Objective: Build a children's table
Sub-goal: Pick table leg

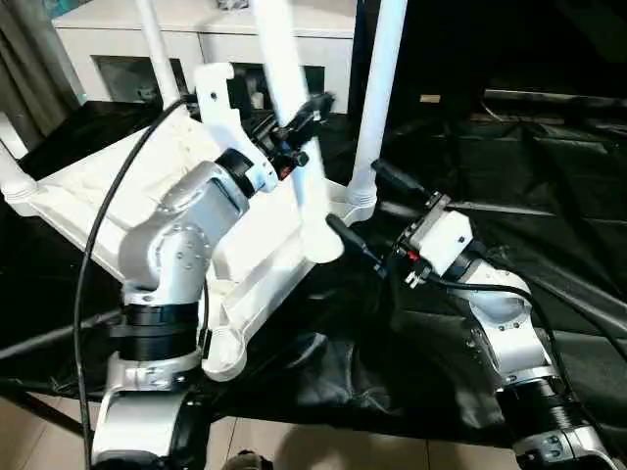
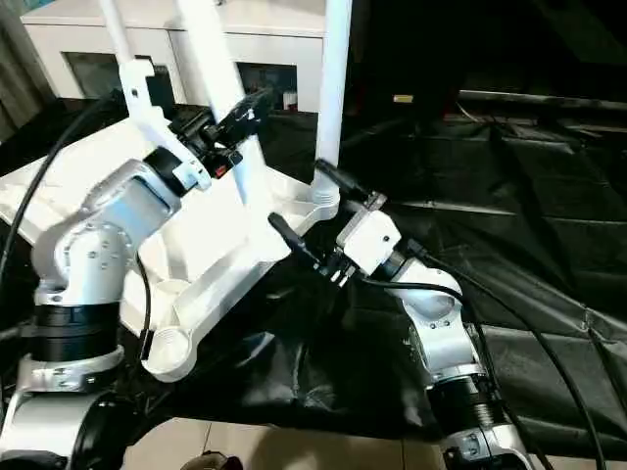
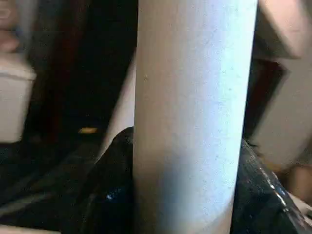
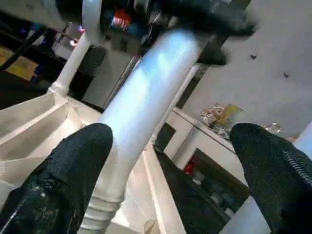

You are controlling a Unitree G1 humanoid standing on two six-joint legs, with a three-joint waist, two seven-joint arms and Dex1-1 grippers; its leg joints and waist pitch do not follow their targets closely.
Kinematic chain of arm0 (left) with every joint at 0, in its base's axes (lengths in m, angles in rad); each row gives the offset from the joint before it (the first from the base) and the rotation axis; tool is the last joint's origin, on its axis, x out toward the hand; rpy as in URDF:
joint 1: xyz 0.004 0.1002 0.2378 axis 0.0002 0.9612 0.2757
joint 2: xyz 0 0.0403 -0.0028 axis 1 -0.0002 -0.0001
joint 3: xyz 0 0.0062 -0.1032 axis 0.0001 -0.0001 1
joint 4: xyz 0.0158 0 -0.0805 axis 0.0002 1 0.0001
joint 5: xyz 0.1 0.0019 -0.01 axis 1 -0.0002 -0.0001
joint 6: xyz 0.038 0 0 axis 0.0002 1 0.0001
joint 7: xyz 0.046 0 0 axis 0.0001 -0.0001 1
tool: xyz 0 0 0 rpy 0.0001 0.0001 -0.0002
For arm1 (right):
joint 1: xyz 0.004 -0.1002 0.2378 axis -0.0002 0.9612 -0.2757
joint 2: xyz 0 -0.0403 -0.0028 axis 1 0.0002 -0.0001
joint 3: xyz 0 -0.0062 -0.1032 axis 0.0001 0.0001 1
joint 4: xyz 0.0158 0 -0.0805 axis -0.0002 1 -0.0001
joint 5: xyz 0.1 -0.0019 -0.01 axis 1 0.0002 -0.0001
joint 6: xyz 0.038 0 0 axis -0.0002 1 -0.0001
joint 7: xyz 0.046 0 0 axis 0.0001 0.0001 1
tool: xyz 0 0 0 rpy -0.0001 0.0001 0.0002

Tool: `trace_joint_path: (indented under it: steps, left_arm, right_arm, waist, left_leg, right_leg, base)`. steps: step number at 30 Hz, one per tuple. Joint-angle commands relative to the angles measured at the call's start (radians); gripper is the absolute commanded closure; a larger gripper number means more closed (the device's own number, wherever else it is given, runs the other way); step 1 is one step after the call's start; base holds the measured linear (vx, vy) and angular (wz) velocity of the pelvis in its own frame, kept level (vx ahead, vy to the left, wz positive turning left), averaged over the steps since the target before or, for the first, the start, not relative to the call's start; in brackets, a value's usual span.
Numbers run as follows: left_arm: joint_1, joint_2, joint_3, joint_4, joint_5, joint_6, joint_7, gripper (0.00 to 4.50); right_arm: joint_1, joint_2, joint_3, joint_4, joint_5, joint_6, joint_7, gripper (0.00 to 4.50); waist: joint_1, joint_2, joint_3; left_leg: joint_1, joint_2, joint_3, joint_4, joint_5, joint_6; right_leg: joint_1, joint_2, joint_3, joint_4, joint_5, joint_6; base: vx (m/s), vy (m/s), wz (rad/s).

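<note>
Seemingly, left hand [image 1: 306,116] holds leg [image 1: 294,117] steeply upright.

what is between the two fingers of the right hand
Nothing is gripped there. In the right wrist view the fingers stand wide apart, and through the gap shows the loose table leg held further off by the left hand.

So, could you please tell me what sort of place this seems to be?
Probably an indoor room set up as a robot workspace: a white glass-door cabinet behind, black sheeting over the work surface, pale flooring below.
</note>
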State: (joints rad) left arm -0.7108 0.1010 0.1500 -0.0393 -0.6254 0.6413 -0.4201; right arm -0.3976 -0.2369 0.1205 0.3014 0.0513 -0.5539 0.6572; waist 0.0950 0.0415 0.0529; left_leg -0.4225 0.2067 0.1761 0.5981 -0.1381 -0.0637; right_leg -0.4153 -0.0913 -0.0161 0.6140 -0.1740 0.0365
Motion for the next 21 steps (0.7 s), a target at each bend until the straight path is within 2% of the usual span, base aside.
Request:
trace_joint_path:
  steps: [1, 8, 15, 17, 18, 20, 21]
  left_arm:
    - [0.006, 0.012, -0.013, -0.052, -0.041, 0.027, -0.036, 2.65]
    - [0.007, 0.010, -0.021, -0.060, -0.046, 0.031, -0.046, 2.65]
    - [0.017, 0.009, -0.072, -0.069, -0.019, 0.028, -0.060, 2.65]
    - [0.020, 0.025, -0.100, -0.061, 0.021, 0.012, -0.073, 2.65]
    - [0.020, 0.025, -0.100, -0.061, 0.021, 0.012, -0.073, 2.65]
    - [0.023, 0.038, -0.097, -0.060, 0.019, 0.014, -0.089, 2.65]
    - [0.023, 0.041, -0.096, -0.061, 0.015, 0.016, -0.093, 2.65]
  right_arm:
    - [-0.017, 0.000, 0.008, 0.021, 0.014, 0.009, 0.009, 0.00]
    - [-0.029, -0.002, 0.020, 0.040, 0.023, 0.032, 0.038, 0.00]
    - [-0.047, 0.019, 0.012, 0.040, 0.078, 0.076, 0.042, 0.00]
    - [-0.056, 0.047, -0.013, 0.029, 0.145, 0.146, 0.041, 0.00]
    - [-0.056, 0.047, -0.013, 0.029, 0.145, 0.146, 0.041, 0.00]
    - [-0.060, 0.057, -0.038, -0.002, 0.244, 0.286, 0.066, 0.00]
    - [-0.061, 0.056, -0.041, -0.008, 0.263, 0.317, 0.074, 0.00]
  waist:
    - [-0.003, -0.021, -0.076]
    - [-0.008, -0.023, -0.074]
    - [-0.006, -0.024, -0.075]
    - [-0.006, -0.024, -0.075]
    - [-0.007, -0.024, -0.075]
    - [-0.006, -0.022, -0.076]
    - [-0.007, -0.022, -0.075]
  left_leg:
    - [0.030, -0.001, 0.006, -0.063, -0.266, 0.054]
    - [0.030, -0.002, 0.006, -0.064, -0.280, 0.047]
    - [0.031, -0.001, 0.005, -0.064, -0.274, 0.050]
    - [0.031, -0.001, 0.004, -0.066, -0.276, 0.052]
    - [0.031, -0.001, 0.004, -0.066, -0.276, 0.052]
    - [0.032, 0.000, 0.003, -0.067, -0.271, 0.050]
    - [0.032, 0.000, 0.004, -0.067, -0.271, 0.049]
  right_leg:
    - [0.042, -0.012, 0.002, -0.067, -0.194, -0.198]
    - [0.041, -0.011, 0.003, -0.073, -0.235, -0.179]
    - [0.042, -0.011, 0.003, -0.070, -0.207, -0.187]
    - [0.042, -0.011, 0.003, -0.070, -0.209, -0.187]
    - [0.042, -0.011, 0.004, -0.070, -0.208, -0.186]
    - [0.043, -0.012, 0.004, -0.067, -0.196, -0.190]
    - [0.043, -0.010, 0.004, -0.068, -0.195, -0.192]
  base:
    - [0.000, 0.000, 0.00]
    - [0.000, 0.000, 0.00]
    - [0.000, 0.000, 0.00]
    - [0.000, 0.000, 0.00]
    - [0.000, 0.000, 0.00]
    - [0.000, 0.000, 0.00]
    - [0.000, 0.000, 0.00]
